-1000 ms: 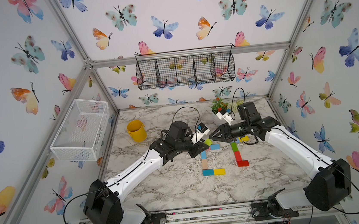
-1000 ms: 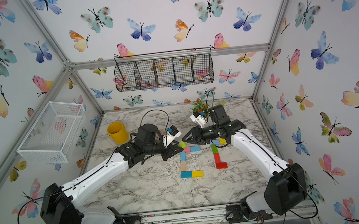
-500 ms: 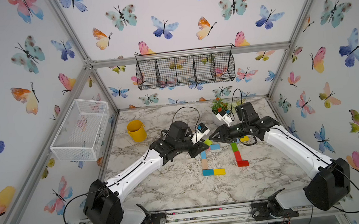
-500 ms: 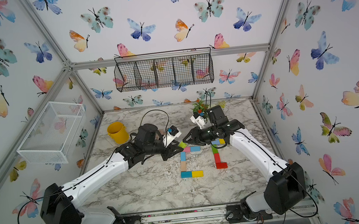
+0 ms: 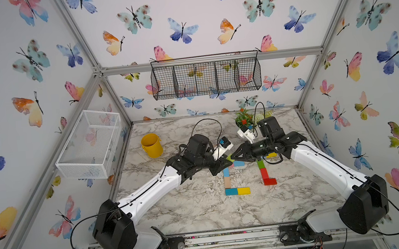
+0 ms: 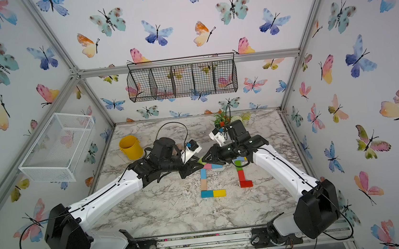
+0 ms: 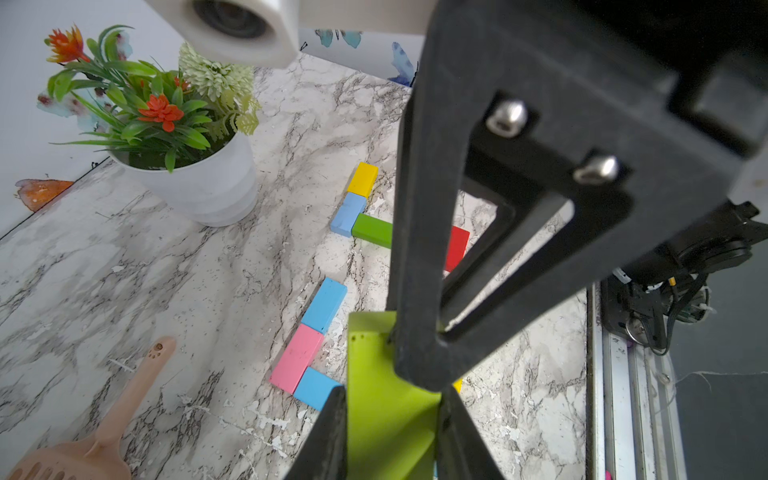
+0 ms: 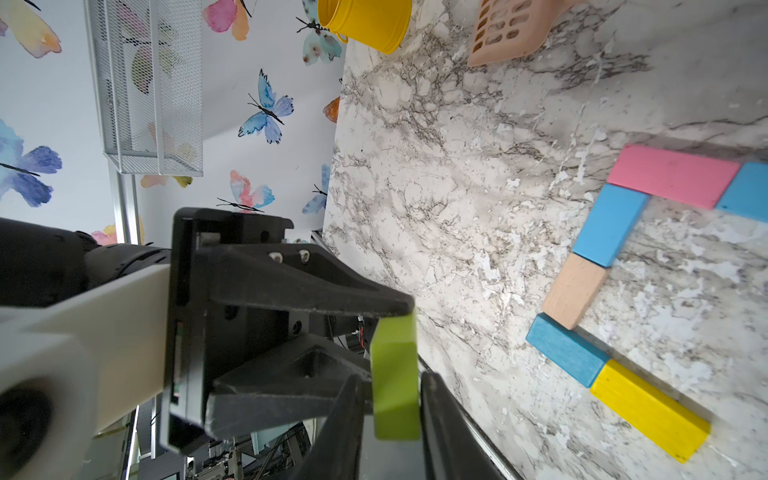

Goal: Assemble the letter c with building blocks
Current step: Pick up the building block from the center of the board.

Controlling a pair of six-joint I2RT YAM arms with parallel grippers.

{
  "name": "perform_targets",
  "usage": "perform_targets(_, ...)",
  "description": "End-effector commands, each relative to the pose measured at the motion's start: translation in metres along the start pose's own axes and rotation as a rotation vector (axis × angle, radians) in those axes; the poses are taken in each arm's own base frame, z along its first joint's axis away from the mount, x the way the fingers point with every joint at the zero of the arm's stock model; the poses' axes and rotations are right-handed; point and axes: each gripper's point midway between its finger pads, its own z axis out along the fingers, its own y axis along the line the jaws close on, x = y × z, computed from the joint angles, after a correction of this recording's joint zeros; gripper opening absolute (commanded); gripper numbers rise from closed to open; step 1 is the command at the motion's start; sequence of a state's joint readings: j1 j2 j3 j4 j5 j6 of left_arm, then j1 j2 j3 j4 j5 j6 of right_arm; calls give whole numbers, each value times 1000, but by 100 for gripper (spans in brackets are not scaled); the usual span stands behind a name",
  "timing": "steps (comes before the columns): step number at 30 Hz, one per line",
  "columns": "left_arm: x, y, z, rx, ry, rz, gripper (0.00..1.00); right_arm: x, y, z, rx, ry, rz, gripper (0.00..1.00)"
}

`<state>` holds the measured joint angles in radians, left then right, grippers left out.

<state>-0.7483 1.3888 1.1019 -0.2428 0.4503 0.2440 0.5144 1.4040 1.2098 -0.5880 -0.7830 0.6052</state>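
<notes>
- 2 robot arms meet nose to nose over the middle of the marble tabletop (image 5: 202, 212), both at 1 lime-green block (image 8: 395, 365).
- The left gripper (image 7: 392, 401) is clamped tight on that block and holds it clear of the tabletop.
- The right gripper (image 8: 390, 384) stands narrow, with a finger on either side of the same block. From here I cannot tell whether the fingers press on it.
- The held block hangs near the pink block (image 8: 673, 176), at the far end of a run of 6 blocks lying flat and end to end.
- That run forms a square bracket open toward the robot's right. The pink block and a light blue block (image 8: 746, 191) form the far arm.
- A blue block (image 8: 609, 224) and a tan block (image 8: 575, 291) form the spine, and a teal block (image 8: 567, 349) and a yellow block (image 8: 650, 409) form the near arm.
- A second cluster lies just to the robot's right of it. A green block (image 5: 260, 164) leads to 2 red blocks (image 5: 264, 173) that turn a corner at the near end.
- The right arm partly hides a second yellow block (image 5: 271, 155) at the far end of that cluster.
- A yellow bucket (image 5: 152, 146), a tan slotted scoop (image 7: 104, 436) and a potted plant (image 7: 187, 166) stand farther back on the tabletop.
</notes>
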Motion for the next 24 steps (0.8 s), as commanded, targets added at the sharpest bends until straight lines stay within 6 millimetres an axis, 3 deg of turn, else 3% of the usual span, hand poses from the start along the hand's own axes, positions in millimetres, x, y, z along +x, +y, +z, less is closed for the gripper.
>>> perform_targets(1, -6, -6, -2, 22, -27, 26, 12, 0, -4, 6, 11, 0, -1, 23)
perform_targets(5, -7, -7, -4, 23, -31, 37, 16, 2, -9, 5, 27, -11, 11, 15)
perform_targets(7, -7, -6, -4, 9, -30, 35, 28, 2, -9, 5, 28, -15, 13, 11)
perform_targets(9, -8, -1, -5, -19, -28, 25, 49, 2, -9, 4, 34, -21, 15, 10)
perform_targets(14, -18, 3, -18, -45, -66, 33, 67, 0, -19, 1, 84, -65, 15, 7)
perform_targets(20, -34, 27, -55, -79, -195, -23, 70, -7, -41, -5, 198, -146, -5, 4)
perform_targets(24, -36, 32, -62, -102, -212, -34, 70, -9, -53, -9, 267, -143, -20, 3)
